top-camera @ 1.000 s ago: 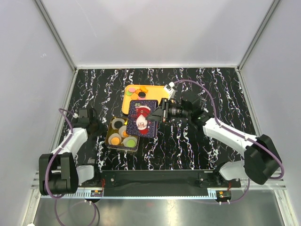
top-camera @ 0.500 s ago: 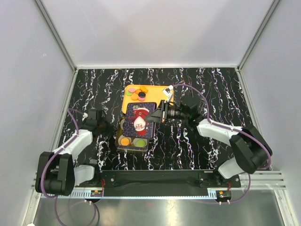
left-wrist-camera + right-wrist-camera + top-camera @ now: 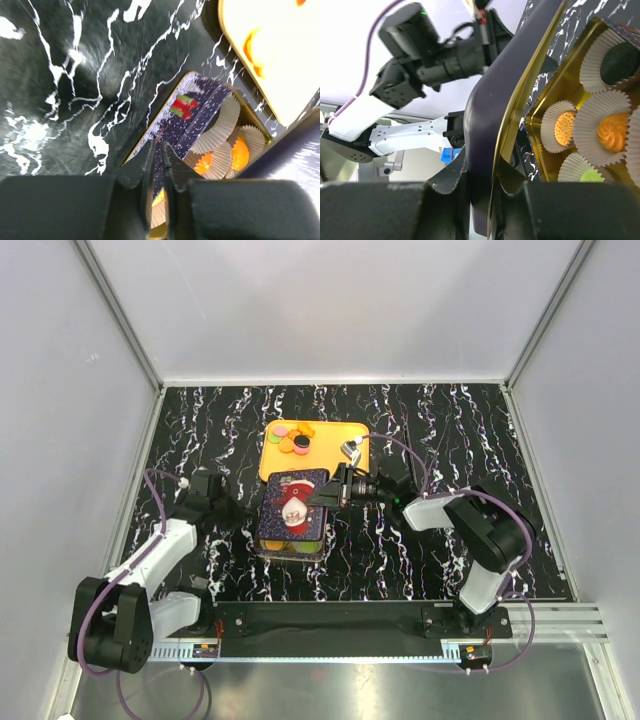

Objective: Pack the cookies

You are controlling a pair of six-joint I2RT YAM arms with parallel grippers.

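The right pincer (image 3: 480, 186) grasps the dark purple Santa-printed lid (image 3: 292, 505), tilted above the gold tin (image 3: 541, 162) of orange cookies (image 3: 612, 131), with the left pincer (image 3: 159, 150) clenched beside it.

Bright even light; tray (image 3: 272, 65) glares white, left hand (image 3: 158, 150) blurry.

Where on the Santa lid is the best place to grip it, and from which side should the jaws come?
Grip the lid by its thin right edge, coming in from the right. It is a flat, shallow plate lying tilted over the tin, so only the rim fits between jaws; the right jaws pinch it there.
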